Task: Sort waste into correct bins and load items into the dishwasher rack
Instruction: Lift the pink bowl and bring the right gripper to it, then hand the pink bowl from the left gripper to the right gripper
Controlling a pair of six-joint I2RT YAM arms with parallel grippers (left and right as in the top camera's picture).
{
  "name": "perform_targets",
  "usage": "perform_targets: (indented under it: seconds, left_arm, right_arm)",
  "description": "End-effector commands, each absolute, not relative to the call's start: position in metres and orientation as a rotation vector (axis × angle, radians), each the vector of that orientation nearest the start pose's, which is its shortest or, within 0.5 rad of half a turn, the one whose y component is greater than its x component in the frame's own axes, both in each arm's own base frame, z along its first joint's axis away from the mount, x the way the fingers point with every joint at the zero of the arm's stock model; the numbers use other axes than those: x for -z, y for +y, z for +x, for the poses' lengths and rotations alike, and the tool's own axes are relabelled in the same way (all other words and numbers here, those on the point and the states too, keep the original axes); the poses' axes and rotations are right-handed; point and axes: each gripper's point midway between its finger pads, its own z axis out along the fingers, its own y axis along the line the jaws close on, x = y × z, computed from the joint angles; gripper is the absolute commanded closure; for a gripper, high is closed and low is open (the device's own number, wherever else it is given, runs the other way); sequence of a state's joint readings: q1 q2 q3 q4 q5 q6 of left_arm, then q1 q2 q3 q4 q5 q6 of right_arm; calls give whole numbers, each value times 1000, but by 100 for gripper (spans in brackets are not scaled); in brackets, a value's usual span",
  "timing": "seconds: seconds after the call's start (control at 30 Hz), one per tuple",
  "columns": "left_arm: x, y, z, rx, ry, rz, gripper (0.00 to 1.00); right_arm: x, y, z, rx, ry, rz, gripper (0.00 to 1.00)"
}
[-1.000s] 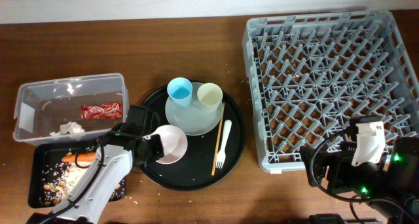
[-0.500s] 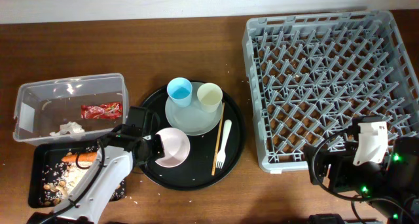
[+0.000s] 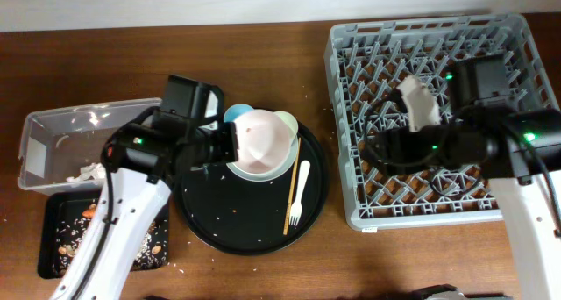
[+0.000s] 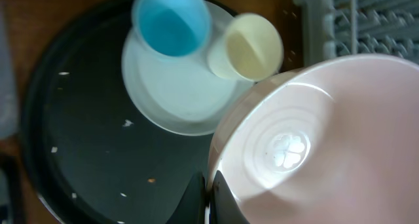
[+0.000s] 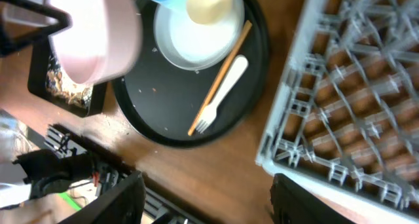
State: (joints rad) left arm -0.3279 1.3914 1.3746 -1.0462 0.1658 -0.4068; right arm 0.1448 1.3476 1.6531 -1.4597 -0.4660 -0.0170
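Note:
My left gripper [image 3: 230, 145] is shut on the rim of the small pinkish bowl [image 3: 266, 140] and holds it tilted above the pale plate [image 3: 256, 172]; its grip on the bowl [image 4: 314, 139] shows in the left wrist view [image 4: 209, 199]. The blue cup [image 3: 234, 115] and cream cup [image 3: 290, 122] stand on the plate. The chopsticks [image 3: 292, 186] and white fork [image 3: 301, 191] lie on the round black tray [image 3: 219, 217]. My right gripper [image 3: 379, 149] is open and empty above the grey rack [image 3: 438, 37]. The tissue [image 3: 86, 171] lies in the clear tub [image 3: 53, 133]. Scraps [image 3: 66, 246] lie in the shallow black tray [image 3: 48, 212]. Wrapper and most of the carrot are hidden.
The rack fills the right half of the table and holds nothing. The left arm crosses over the tub and the shallow tray. The right wrist view shows the bowl [image 5: 91, 34], the chopsticks [image 5: 222, 73], the fork [image 5: 224, 93] and the rack's corner [image 5: 288, 145].
My left gripper has lifted the bowl off the round tray and carried it back and right, over the plate. My right arm has swung from the table's front edge to above the rack.

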Motion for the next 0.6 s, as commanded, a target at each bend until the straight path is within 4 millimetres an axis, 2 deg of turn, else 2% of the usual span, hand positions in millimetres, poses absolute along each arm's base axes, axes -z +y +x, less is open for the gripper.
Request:
perform_targets:
  seconds: [0.0, 0.07, 0.17, 0.23, 0.33, 0.4, 0.5, 0.57]
  left_arm:
    - [-224, -157, 305, 506, 2674, 60, 100]
    - [-224, -162, 302, 511, 2676, 82, 100]
    - [-224, -163, 301, 512, 2678, 90, 100]
    - [-224, -163, 301, 512, 2678, 90, 100]
    - [-222, -163, 300, 510, 2685, 89, 100]
    - [-219, -163, 298, 510, 2694, 81, 100]
    - [-211, -163, 297, 504, 2710, 79, 100]
    - [-206, -168, 296, 513, 2710, 85, 100]
  right_arm:
    - [-300, 129, 259, -611, 2639, -321, 37]
    - [-299, 144, 265, -555, 2618, -299, 39]
    - [-284, 160, 275, -378, 2587, -248, 38]
    - [-271, 178, 279, -379, 2561, -305, 38]
    - [-236, 200, 292, -387, 2559, -314, 40]
    - [-226, 211, 294, -387, 2572, -344, 40]
    - [-228, 226, 296, -413, 2541, -379, 40]
    - [-230, 229, 297, -423, 2525, -383, 40]
